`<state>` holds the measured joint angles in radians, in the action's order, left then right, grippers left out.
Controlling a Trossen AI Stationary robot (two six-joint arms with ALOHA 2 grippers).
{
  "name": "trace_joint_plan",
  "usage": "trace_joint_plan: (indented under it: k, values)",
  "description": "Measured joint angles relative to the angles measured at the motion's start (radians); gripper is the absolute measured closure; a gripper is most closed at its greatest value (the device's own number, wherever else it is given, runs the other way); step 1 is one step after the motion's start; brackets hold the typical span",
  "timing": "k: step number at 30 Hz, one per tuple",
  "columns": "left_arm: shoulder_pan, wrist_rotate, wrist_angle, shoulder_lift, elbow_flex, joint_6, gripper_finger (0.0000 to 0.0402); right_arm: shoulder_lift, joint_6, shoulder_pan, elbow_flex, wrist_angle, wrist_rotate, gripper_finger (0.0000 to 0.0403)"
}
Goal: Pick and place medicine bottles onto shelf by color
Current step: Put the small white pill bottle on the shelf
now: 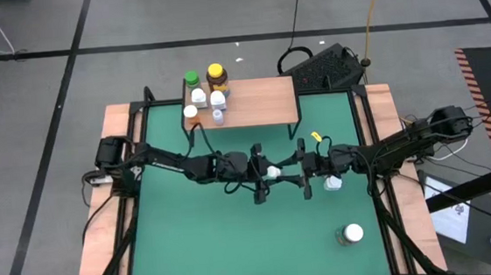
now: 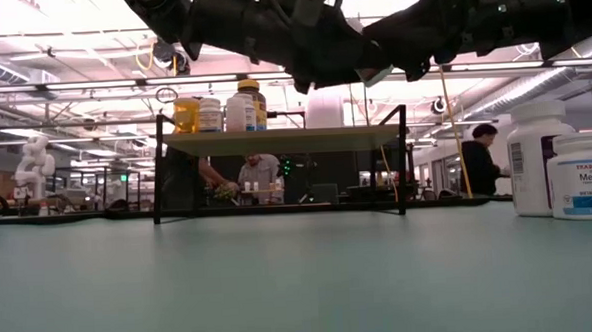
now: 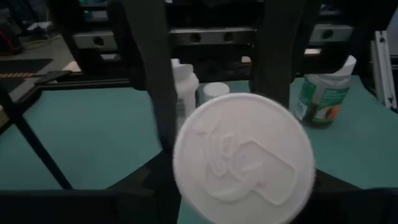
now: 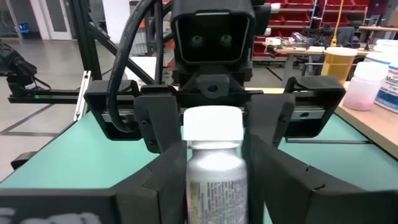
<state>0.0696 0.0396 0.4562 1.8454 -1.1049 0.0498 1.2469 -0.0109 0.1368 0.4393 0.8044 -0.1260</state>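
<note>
A small silver-grey pill bottle with a white cap (image 1: 274, 171) hangs in the air at the middle of the green mat, roughly upright, cap up, between my two grippers. My left gripper (image 1: 268, 172) comes from the table's left and is shut on the body, below the cap. My right gripper (image 1: 294, 172) comes from the right and is shut on the body. The light-wood shelf (image 1: 260, 101) stands at the far edge. Several bottles stand on its left end, among them a green-capped one (image 1: 191, 78) and an amber one with a yellow cap (image 1: 216, 74). My left gripper pinches the bottle below its white cap between its two fingers (image 4: 152, 124). The fingers come level from the table's left and reach across the bottle. The cap's top (image 3: 242, 155) faces up toward its wrist camera. The bottle is roughly upright, clear of the mat. My right gripper has its two fingers (image 4: 165, 183) against the two sides of the bottle's silver body (image 4: 216, 180), below the cap. They come level from the table's right and reach across the bottle. The contact faces themselves are hidden by the fingers.
A white bottle (image 1: 332, 182) stands on the mat under my right arm. A larger greyish bottle with a white lid (image 1: 351, 233) stands nearer the front right. The shelf's right half (image 1: 273, 96) is bare. A wooden frame (image 1: 386, 144) borders the mat. People show in the room behind.
</note>
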Motion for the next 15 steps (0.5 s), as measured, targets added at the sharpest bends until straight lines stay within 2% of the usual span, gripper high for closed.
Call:
trace_joint_plan:
  k: [3,9,15]
  values:
    - [-0.003,-0.013,-0.010,0.000,0.000,0.001,0.0247,0.000,0.000,0.000,0.000,0.002,0.005,0.0215]
    - [-0.011,-0.014,-0.047,0.000,0.000,0.000,0.0247,0.000,-0.002,0.000,0.000,0.001,0.027,0.0212]
    - [-0.008,-0.013,-0.073,0.000,0.000,0.006,0.0233,-0.032,-0.015,0.002,0.002,-0.157,0.018,0.0211]
